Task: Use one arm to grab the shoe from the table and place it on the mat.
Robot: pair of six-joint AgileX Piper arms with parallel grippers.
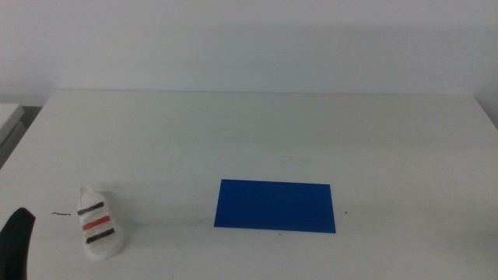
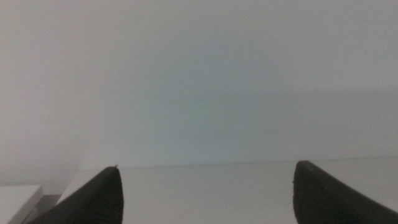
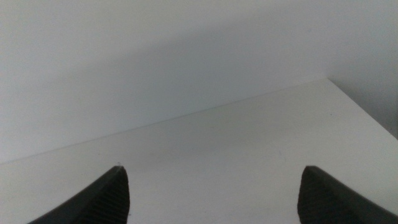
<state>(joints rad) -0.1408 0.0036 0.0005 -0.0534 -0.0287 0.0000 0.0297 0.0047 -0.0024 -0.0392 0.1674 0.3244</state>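
The white shoe [image 1: 99, 224] with two black straps and a red strap between them lies on the white table [image 1: 257, 140] near the front left. The deep-blue mat [image 1: 275, 206] lies flat at the front centre, well to the right of the shoe. The left arm [image 1: 15, 245] shows only as a dark tip at the bottom left corner, just left of the shoe. My left gripper [image 2: 205, 180] is open and empty, facing the wall over the table's far edge. My right gripper [image 3: 211, 183] is open and empty over bare table; it is out of the middle view.
The table's far edge meets a plain white wall. A grey-white surface [image 1: 8, 117] shows past the table's left edge. A small dark mark [image 1: 59, 213] lies on the table left of the shoe.
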